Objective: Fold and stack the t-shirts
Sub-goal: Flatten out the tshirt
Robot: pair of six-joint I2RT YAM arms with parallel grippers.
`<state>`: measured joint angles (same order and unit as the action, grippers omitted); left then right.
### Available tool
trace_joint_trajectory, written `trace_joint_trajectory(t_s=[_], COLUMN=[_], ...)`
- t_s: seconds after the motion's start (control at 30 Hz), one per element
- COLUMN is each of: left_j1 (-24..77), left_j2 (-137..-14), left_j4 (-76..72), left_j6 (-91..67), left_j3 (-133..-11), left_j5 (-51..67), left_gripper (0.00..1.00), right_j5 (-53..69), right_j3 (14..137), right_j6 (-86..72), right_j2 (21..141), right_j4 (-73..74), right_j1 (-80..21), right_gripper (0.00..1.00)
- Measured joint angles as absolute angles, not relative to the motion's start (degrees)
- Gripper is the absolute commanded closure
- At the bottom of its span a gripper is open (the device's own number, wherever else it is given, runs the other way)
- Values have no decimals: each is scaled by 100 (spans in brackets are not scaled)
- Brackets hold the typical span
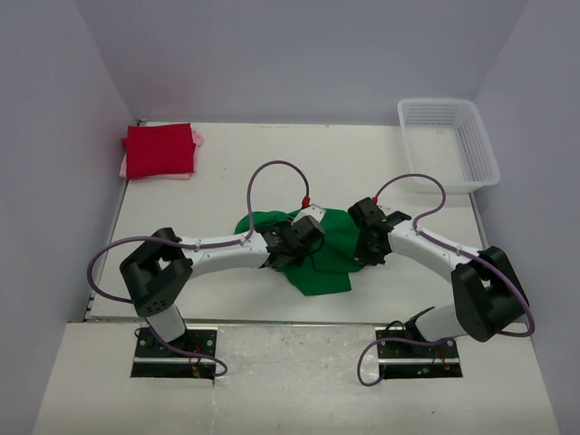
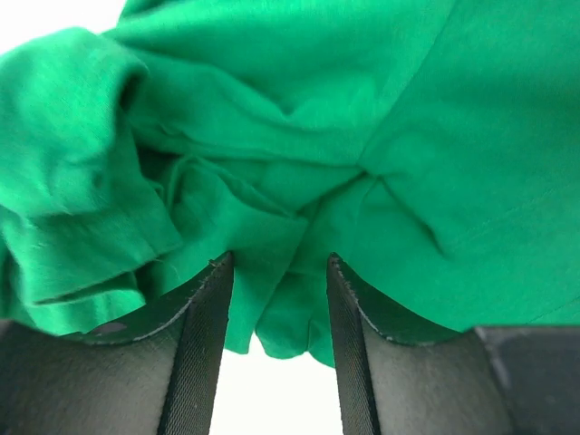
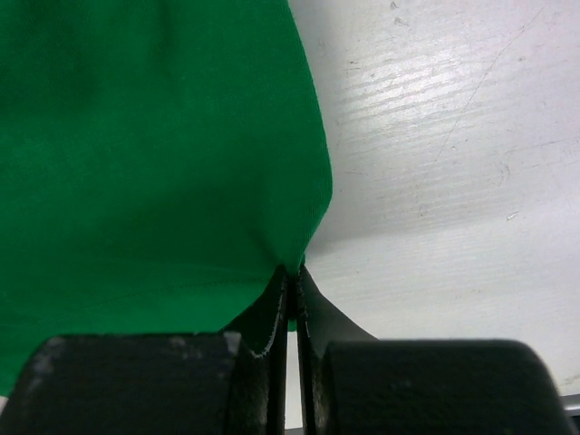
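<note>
Green t-shirt is lying crumpled, half-hidden, axis unclear; right gripper is pinching its edge; left gripper is gaping around folds.

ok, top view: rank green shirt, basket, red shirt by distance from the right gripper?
1. green t-shirt, pinched in the right gripper, table centre.
2. white basket, far right corner.
3. red t-shirt, far left corner.

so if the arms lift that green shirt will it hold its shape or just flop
Probably floppy: the green t-shirt lies crumpled in soft folds. It will likely drape from the pinch point, since the right gripper holds only its edge. Such a shallow pinch might slip.
</note>
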<state>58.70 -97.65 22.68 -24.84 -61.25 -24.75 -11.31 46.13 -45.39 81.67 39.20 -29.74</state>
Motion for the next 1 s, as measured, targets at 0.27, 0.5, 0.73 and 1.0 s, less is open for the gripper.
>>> trace_joint_trajectory(t_s=[0.27, 0.5, 0.73, 1.0], left_j1=[5870, 5870, 5870, 5870], left_j2=[-9979, -10280, -10285, -9802], left_j4=[2176, 2182, 2185, 2233], left_j6=[-2432, -2421, -2412, -2447], left_j3=[-6388, -6431, -6431, -6213], left_j5=[-2685, -2746, -2974, -3363], left_gripper=[53, 61, 100, 100], right_j5=[-1127, -1118, -1116, -1160], right_j3=[4578, 4571, 4571, 4576], right_j6=[-4525, -4512, -4495, -4491], right_j2=[8165, 7942, 7870, 7922], right_j4=[3920, 3977, 3983, 3990], right_j1=[-3009, -3017, -3039, -3063], right_gripper=[100, 100, 100, 100])
